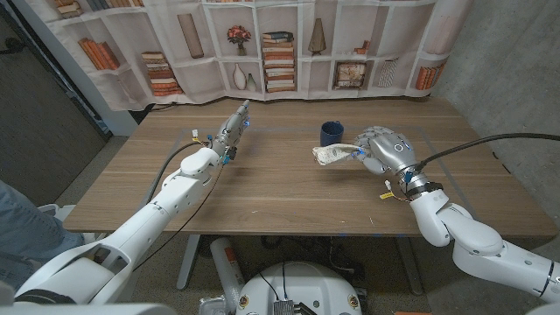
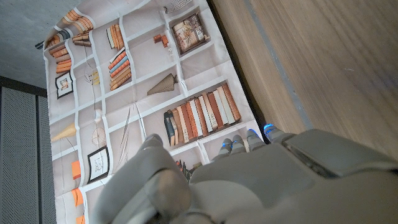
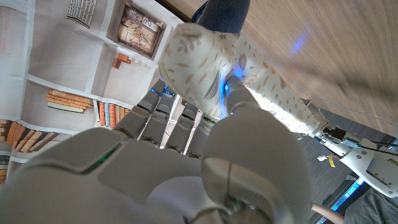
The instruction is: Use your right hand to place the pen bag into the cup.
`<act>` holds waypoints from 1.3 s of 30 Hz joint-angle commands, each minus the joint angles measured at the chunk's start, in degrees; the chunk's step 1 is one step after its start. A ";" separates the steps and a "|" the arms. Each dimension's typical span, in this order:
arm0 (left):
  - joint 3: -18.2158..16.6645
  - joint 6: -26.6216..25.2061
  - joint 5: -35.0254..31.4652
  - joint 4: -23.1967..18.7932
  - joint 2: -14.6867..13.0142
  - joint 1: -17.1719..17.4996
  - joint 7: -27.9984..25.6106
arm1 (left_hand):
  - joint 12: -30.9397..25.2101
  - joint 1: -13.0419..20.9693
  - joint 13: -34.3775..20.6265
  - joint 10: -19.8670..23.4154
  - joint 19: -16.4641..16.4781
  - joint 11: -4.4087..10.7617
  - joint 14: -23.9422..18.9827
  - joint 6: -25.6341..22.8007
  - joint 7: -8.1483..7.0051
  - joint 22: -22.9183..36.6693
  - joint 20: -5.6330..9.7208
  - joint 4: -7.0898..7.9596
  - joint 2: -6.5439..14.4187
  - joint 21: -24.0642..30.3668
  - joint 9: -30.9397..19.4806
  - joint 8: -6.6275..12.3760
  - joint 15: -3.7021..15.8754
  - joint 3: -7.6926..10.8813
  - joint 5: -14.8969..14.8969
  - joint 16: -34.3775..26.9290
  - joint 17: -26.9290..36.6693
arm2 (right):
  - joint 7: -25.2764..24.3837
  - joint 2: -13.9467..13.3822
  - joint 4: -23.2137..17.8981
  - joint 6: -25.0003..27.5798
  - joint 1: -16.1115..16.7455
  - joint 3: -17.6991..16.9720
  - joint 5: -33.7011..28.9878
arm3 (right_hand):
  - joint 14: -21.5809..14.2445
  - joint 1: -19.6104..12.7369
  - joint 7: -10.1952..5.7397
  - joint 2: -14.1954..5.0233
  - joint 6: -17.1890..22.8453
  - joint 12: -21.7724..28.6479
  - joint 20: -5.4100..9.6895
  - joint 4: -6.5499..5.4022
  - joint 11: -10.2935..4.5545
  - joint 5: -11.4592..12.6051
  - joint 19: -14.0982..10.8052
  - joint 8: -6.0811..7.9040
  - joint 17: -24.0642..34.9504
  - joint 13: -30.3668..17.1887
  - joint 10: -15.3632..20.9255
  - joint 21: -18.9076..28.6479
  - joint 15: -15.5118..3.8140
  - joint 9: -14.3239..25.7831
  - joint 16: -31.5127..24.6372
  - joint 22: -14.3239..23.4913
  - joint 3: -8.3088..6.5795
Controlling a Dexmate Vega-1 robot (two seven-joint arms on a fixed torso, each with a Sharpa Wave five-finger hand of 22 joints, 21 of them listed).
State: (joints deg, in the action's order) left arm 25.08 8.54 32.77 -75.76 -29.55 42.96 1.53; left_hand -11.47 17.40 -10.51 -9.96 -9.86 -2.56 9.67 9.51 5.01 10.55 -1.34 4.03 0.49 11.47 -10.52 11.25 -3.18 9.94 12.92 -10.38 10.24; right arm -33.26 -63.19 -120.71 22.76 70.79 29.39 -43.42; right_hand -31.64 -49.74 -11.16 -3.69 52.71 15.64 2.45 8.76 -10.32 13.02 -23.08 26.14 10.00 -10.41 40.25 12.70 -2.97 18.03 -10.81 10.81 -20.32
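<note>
A dark blue cup (image 1: 332, 133) stands upright on the wooden table (image 1: 280, 188), right of the middle and toward the far side. My right hand (image 1: 386, 149) holds a cream patterned pen bag (image 1: 336, 154) lifted off the table, just in front of the cup and to its right. In the right wrist view the pen bag (image 3: 205, 68) sticks out past my fingers (image 3: 166, 112), with the cup (image 3: 222, 14) beyond it. My left hand (image 1: 231, 129) hovers over the far left part of the table, fingers stretched out and holding nothing. The left wrist view looks along the left hand (image 2: 261, 180) toward the backdrop.
A printed bookshelf curtain (image 1: 262, 48) hangs behind the table's far edge. A person's leg in jeans (image 1: 22, 232) shows at the left edge. Cables (image 1: 455, 149) run from my right wrist across the table's right side.
</note>
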 commanded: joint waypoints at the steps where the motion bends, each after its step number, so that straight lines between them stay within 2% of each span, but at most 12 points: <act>1: -0.06 0.34 0.06 -0.20 0.01 0.20 -0.03 | -0.26 0.62 -0.25 -0.70 -7.51 0.17 4.70 -0.01 -0.30 0.06 -0.38 0.05 -0.12 0.22 -0.34 0.10 0.26 -0.12 -0.19 -0.36 0.21 | -0.46 0.46 0.60 -0.09 -1.02 -0.33 -0.57 | -0.34 -0.62 -0.36 -0.06 0.42 -0.37 3.97 -0.25 -0.04 -0.09 -0.74 0.48 0.24 -0.12 0.59 -0.04 -7.59 0.06 0.21 0.07 -0.15; 27: -0.46 0.68 0.24 -0.41 -0.22 0.65 -0.17 | -0.27 0.74 -0.25 -0.66 -7.51 0.25 4.65 -0.02 -0.32 0.06 -0.46 0.03 -0.01 0.23 -0.34 0.10 0.31 -0.25 -0.21 -0.38 0.21 | 1.13 1.85 2.47 0.22 -4.96 -0.13 -1.45 | -0.33 -0.69 -0.41 -0.06 0.45 -0.77 3.96 -0.40 0.00 -0.66 -0.79 0.59 0.25 -0.14 0.84 -0.11 -7.69 0.10 0.25 0.08 -0.23; 39: -0.78 0.44 0.13 -1.23 -0.83 0.73 -0.39 | -0.31 0.81 -0.25 -0.54 -7.51 0.09 4.57 -0.17 -0.37 0.06 -0.40 0.02 0.04 0.23 -0.34 0.16 0.26 -0.32 -0.22 -0.40 0.20 | 2.48 3.20 4.09 0.98 -7.82 0.80 -2.84 | -0.39 -0.66 -0.34 -0.05 0.66 -0.96 3.94 -0.49 -0.14 -0.87 -0.75 0.71 0.27 -0.15 0.93 -0.15 -7.75 0.09 0.24 0.09 -0.25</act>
State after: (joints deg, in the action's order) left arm 24.58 9.13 32.94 -76.36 -29.93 43.60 1.33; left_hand -11.47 17.46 -10.51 -9.96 -9.65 -2.56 9.67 9.30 4.79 10.53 -1.55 4.03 0.54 11.47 -10.52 11.25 -3.18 9.94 12.69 -10.38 10.24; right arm -31.76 -60.98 -117.77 23.14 65.21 29.48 -45.14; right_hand -31.64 -49.73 -11.16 -3.67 52.71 14.63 2.87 8.52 -10.33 12.30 -23.50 26.50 9.99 -10.41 40.86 12.73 -2.97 17.93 -10.60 10.80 -20.56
